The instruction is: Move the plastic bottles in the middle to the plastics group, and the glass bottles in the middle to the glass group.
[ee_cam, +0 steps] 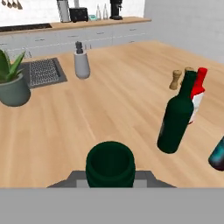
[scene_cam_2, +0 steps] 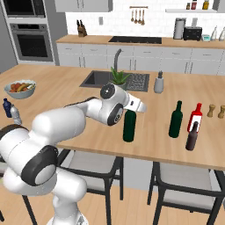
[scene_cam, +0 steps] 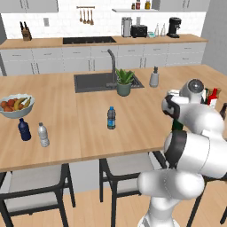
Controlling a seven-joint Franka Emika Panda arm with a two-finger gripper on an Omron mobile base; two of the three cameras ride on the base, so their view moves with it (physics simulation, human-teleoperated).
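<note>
My gripper (scene_cam_2: 131, 110) is shut on the neck of a tall dark green wine bottle (scene_cam_2: 128, 128), which stands upright over the counter's near part; its round top (ee_cam: 110, 163) sits right in front of the hand camera. To its right stands the glass group: another green wine bottle (scene_cam_2: 176, 119) (ee_cam: 176, 117), a red bottle with a white label (scene_cam_2: 196, 117) (ee_cam: 199, 92), and beside them a slim brown bottle (scene_cam_2: 192, 136). The small clear water bottle with a blue cap (scene_cam: 111, 118) stands mid-counter. At the far left are the navy bottle (scene_cam: 24, 129) and the silvery-clear bottle (scene_cam: 43, 135).
A sink (scene_cam: 94, 81) with a faucet, a potted plant (scene_cam: 124, 82) and a grey dispenser (scene_cam_2: 159, 82) lie behind. A fruit bowl (scene_cam: 16, 106) sits at the left. Two wooden shakers (scene_cam_2: 215, 110) stand right of the red bottle. Stools (scene_cam_2: 92, 165) line the near edge.
</note>
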